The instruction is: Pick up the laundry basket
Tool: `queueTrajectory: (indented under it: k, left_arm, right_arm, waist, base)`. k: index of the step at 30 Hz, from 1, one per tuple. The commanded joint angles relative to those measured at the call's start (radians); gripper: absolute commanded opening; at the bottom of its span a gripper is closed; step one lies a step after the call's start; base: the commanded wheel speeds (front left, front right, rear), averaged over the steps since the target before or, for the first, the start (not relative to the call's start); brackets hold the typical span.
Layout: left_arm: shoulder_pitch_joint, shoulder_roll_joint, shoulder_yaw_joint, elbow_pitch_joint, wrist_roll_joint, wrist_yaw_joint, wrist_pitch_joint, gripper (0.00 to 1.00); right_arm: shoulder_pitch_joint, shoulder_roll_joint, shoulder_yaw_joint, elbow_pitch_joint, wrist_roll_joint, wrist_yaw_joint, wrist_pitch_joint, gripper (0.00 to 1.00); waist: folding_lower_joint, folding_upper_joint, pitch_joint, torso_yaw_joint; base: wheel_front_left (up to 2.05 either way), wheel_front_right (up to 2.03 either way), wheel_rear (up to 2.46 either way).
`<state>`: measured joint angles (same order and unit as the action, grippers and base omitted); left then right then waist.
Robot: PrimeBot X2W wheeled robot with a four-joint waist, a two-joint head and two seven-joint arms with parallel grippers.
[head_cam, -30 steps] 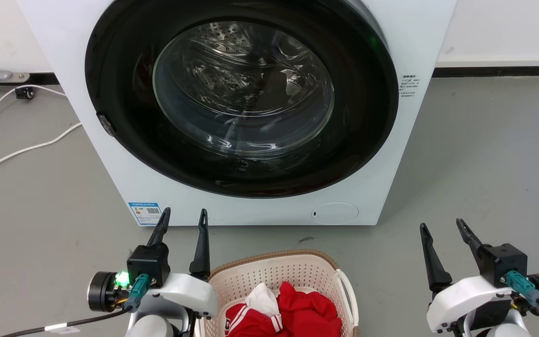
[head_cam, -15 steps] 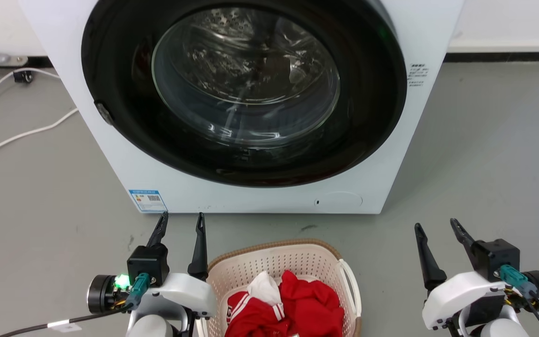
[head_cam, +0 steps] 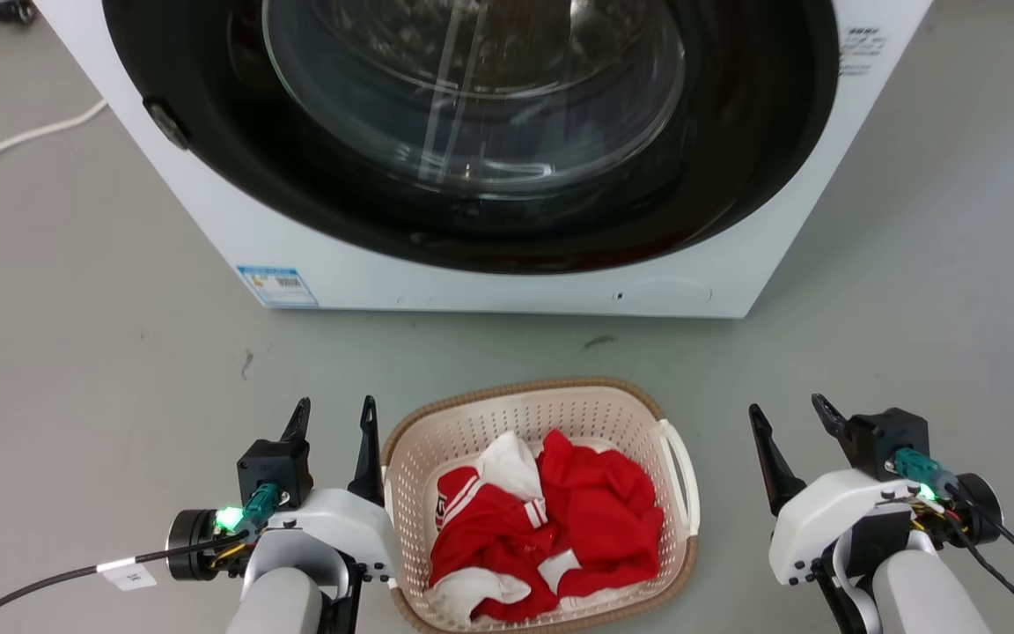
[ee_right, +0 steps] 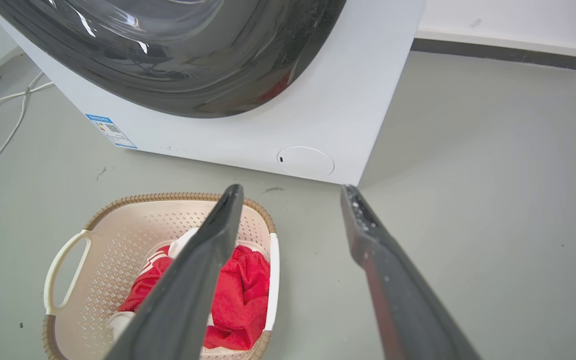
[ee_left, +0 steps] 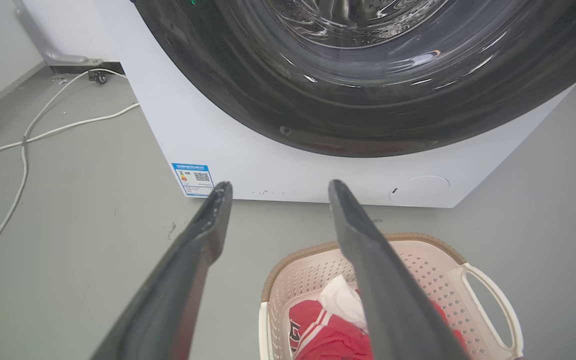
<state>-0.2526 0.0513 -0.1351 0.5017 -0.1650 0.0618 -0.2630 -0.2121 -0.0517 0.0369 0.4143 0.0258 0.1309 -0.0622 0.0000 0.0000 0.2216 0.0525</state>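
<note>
Cream-white perforated plastic laundry basket point(head_cam: 489, 431) with a brown woven-look rim sits on the grey floor point(head_cam: 102, 379), in front of the white front-loading washing machine point(head_cam: 349, 264), holding crumpled red-and-white clothes point(head_cam: 560, 528). The left end effector point(head_cam: 335, 403) hovers just beside its left edge, fingers apart. The right end effector point(head_cam: 786, 405), fingers also apart, is well off to its right.
</note>
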Motion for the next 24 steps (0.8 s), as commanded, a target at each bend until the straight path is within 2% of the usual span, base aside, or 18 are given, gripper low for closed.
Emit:
queueTrajectory:
  k: [1, 13, 24]
  left_arm:
    - [-0.018, -0.001, 0.001, 0.018, -0.007, 0.000, -0.003, 1.00]
    - [-0.134, -0.001, -0.006, 0.284, -0.100, -0.023, 0.000, 1.00]
    - [-0.246, -0.001, -0.037, 0.483, -0.209, -0.031, 0.021, 1.00]
  right_arm:
    - [-0.023, -0.001, 0.001, 0.018, 0.004, 0.000, -0.003, 1.00]
    - [-0.185, -0.042, 0.038, 0.266, 0.059, 0.000, 0.042, 1.00]
    - [-0.349, -0.073, 0.141, 0.453, 0.135, 0.000, 0.095, 1.00]
  waist:
    - [0.0000, 0.0000, 0.040, 0.012]
    - [0.0000, 0.0000, 0.182, 0.025]
    - [0.0000, 0.0000, 0.311, 0.038]
  base:
    - [0.00, 0.00, 0.00]
    - [0.00, 0.00, 0.00]
    - [0.00, 0.00, 0.00]
